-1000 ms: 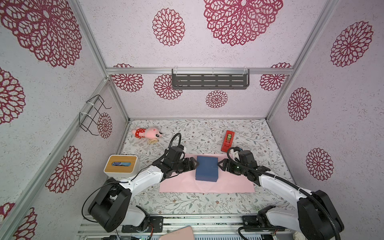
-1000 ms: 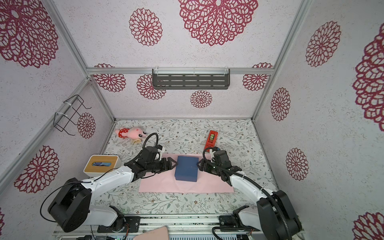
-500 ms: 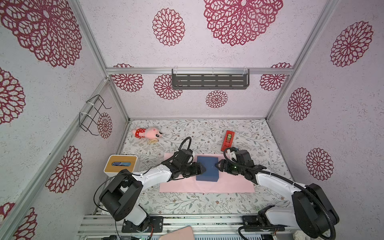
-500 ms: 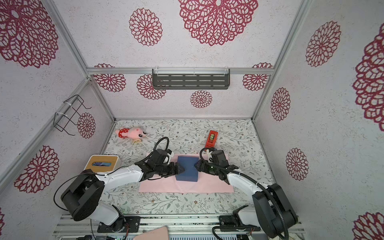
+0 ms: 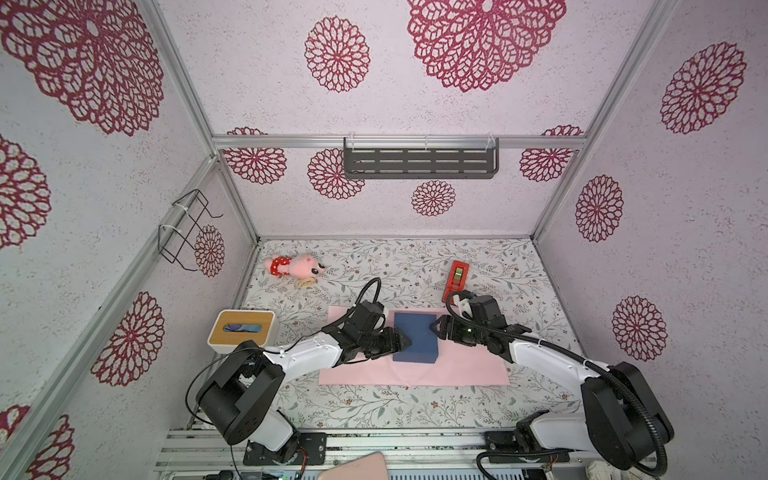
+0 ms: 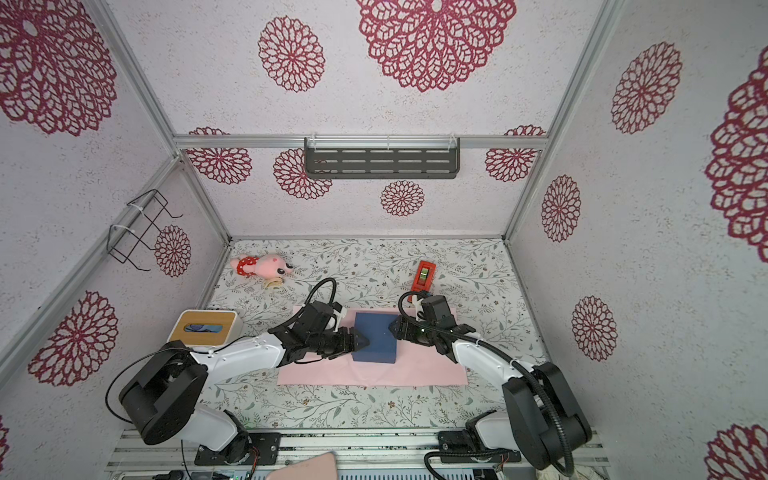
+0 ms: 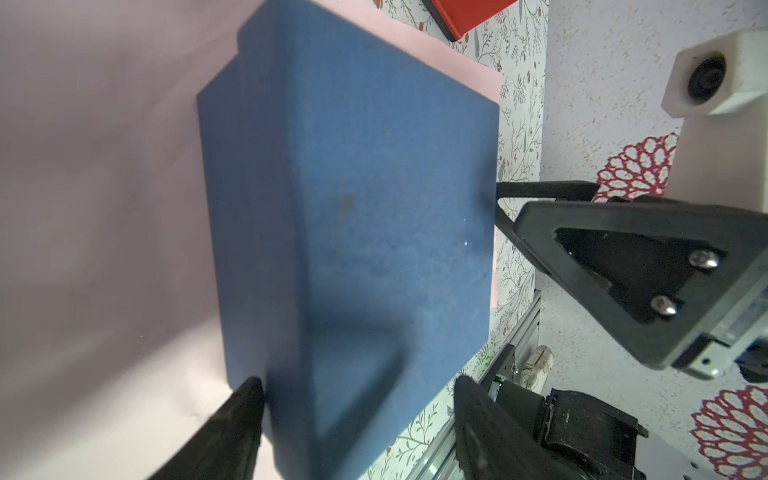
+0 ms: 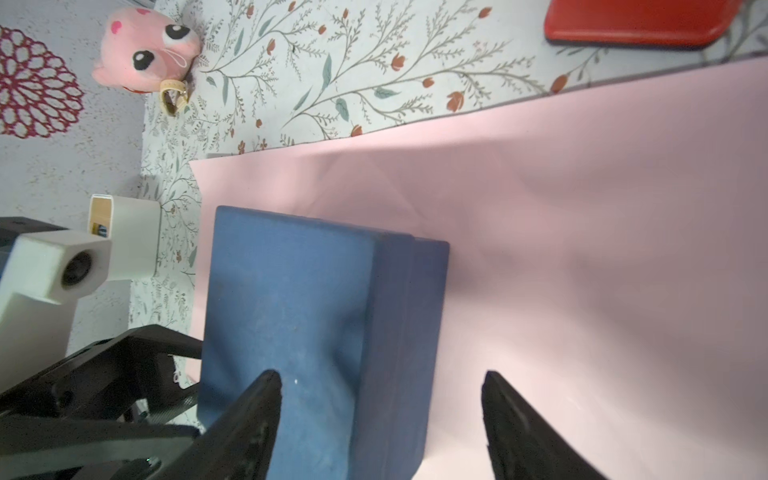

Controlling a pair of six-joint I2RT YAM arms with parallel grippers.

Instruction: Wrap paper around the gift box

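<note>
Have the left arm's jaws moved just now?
Yes. In a top view the left gripper slid right toward the unmoved gift box; its jaws now overlap the box's left edge.

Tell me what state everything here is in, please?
gift box: closed, unwrapped, sitting on the paper.
paper: spread flat, pink face up, unfolded.
left hand: open, fingers straddling a box edge.
right hand: open, fingers straddling a box edge.
tape dispenser: resting on the table.
tissue box: upright.
plush toy: lying down.

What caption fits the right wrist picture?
Open right gripper at a navy-blue cuboid gift box on pale pink paper.
</note>
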